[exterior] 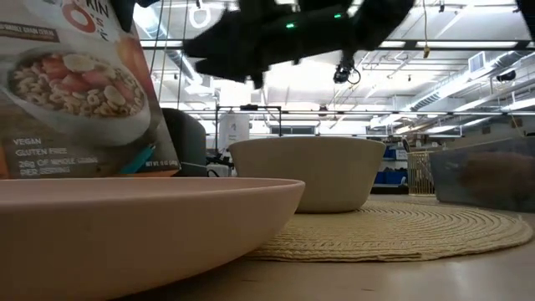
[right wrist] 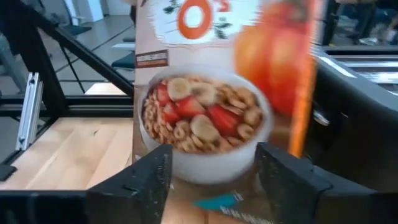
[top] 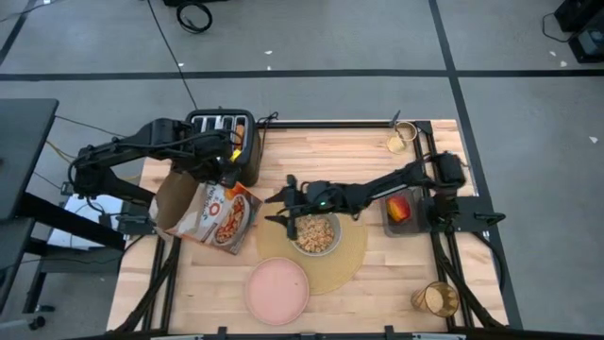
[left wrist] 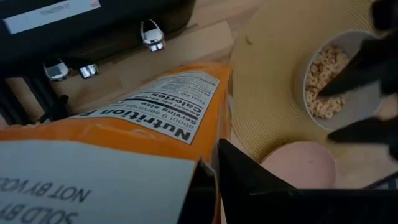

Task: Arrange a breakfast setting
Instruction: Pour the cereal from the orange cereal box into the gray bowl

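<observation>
Right jaws parted above bowl (top: 316, 233)'s edge; left jaws clamp cereal box (top: 219, 215) beside.

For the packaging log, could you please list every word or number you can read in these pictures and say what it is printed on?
"VEGAN" and "GLUTEN FREE": front of the cereal box, low view.
"Nutrition F…" and "Calories": orange side panel of the cereal box, left wrist view.
"NOT BY" and "SOLD B…", cut off: white panel of the same box, left wrist view.
A large "O": box front, right wrist view.
Some other box print and the toaster label: too blurred to read.
</observation>
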You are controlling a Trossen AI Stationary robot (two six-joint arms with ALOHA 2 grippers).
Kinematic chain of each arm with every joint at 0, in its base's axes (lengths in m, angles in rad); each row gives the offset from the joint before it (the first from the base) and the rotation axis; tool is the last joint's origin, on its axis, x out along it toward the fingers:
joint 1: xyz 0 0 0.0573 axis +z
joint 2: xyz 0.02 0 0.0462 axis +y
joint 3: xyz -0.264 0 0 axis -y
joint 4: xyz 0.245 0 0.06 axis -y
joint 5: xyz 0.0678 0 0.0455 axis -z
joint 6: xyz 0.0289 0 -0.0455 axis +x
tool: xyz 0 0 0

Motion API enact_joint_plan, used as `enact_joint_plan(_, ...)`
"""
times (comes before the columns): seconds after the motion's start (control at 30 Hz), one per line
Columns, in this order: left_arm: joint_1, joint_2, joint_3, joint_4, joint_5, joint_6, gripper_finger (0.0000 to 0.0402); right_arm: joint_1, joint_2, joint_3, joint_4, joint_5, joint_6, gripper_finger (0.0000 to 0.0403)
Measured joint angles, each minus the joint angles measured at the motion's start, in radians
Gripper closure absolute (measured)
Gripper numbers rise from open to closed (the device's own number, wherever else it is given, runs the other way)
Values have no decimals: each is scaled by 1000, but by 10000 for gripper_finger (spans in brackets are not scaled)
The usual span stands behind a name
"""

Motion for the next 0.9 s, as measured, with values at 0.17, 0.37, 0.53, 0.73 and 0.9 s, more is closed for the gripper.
enact_joint_plan(0.17, 0, 22, 1, -4, -17, -69, 394, -4, 127, 139, -12, -21, -18, 218)
enact_joint_plan(0.37, 0, 39, 2, 2, -24, -136, 394, -15, 228, 247, -57, -25, -34, 258)
enact_joint_plan(0.53, 0, 38, 1, 18, -31, -201, 391, -25, 279, 283, -48, -29, -37, 290)
enact_joint_plan(0.73, 0, 39, 1, 45, -51, -252, 386, -43, 316, 292, 0, -25, -35, 333)
enact_joint_plan(0.9, 0, 39, -1, 75, -61, -275, 384, -63, 339, 290, 13, -48, -3, 361)
